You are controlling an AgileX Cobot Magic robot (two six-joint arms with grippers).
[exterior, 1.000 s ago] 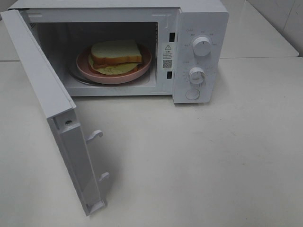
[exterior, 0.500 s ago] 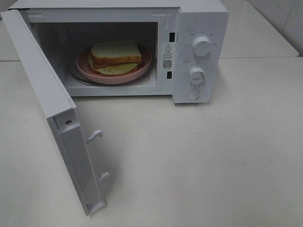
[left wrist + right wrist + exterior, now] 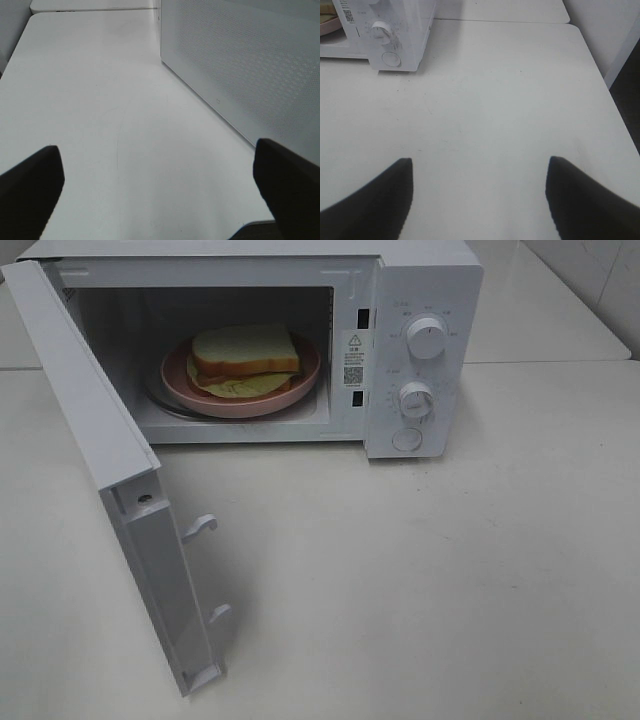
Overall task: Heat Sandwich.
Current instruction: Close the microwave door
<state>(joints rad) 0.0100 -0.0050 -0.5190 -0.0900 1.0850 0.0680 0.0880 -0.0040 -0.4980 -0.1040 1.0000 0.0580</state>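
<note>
Exterior high view shows neither arm, so the wrist views place everything. The table lies bare under both pairs of jaws. The microwave stands well ahead of the right gripper, whose jaws are wide apart and hold nothing. The microwave's door is swung fully open. A perforated white panel, probably that door's outer face, rises close beside and ahead of the left gripper, which is also spread wide and empty.

The pink plate sits in the cavity, and the sandwich rests on it, far from both pairs of jaws. Loading looks done, so the step in hand is likely closing the door.

To do that well, the left arm should push flat against the outer face near the free edge and follow the hinge arc, so the two latch hooks enter their slots squarely. Only then should the right jaws narrow around the lower knob, centred on it to turn without slipping.
</note>
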